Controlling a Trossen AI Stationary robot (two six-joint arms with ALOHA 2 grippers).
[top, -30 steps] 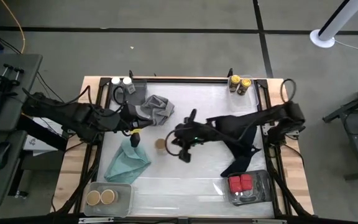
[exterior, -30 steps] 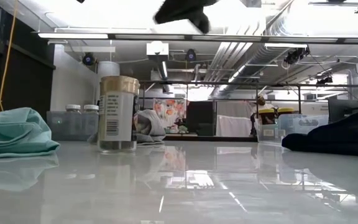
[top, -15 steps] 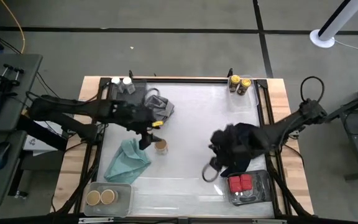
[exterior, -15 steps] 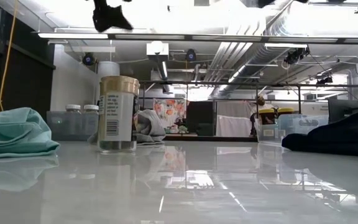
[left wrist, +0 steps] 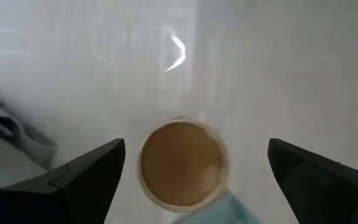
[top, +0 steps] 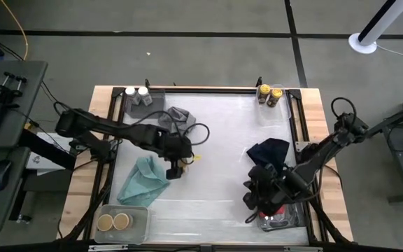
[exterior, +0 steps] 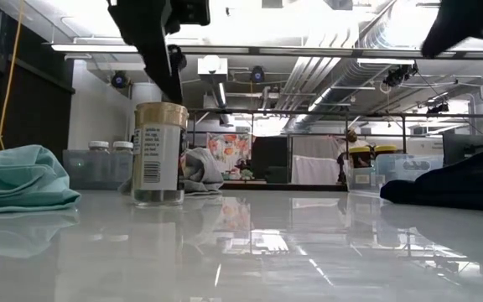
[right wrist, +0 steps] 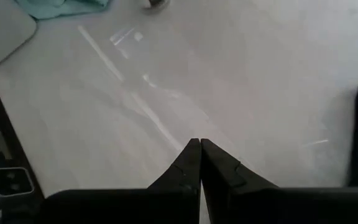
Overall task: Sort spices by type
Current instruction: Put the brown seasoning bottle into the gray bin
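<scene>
- Centrally, 1 tan-lidded jar (exterior: 159, 153) is standing upright on the white table (top: 222, 140), just beside the teal cloth (top: 144, 180).
- Directly above it, the left end effector (left wrist: 185, 177) is hovering with its fingers (left wrist: 86, 177) spread wide on either side of the lid, not touching it.
- 2 more tan-lidded jars (top: 113, 222) are sitting in a clear tray (top: 140, 213) at the near left corner.
- 2 white-lidded jars (top: 137, 93) and 2 yellow-lidded jars (top: 270, 94) are standing at the far corners.
- Red tins (top: 275, 208) are lying in the near right tray, partly hidden.
- The right end effector (right wrist: 199, 163) is clenched empty, hanging near the navy cloth (top: 268, 152).
</scene>
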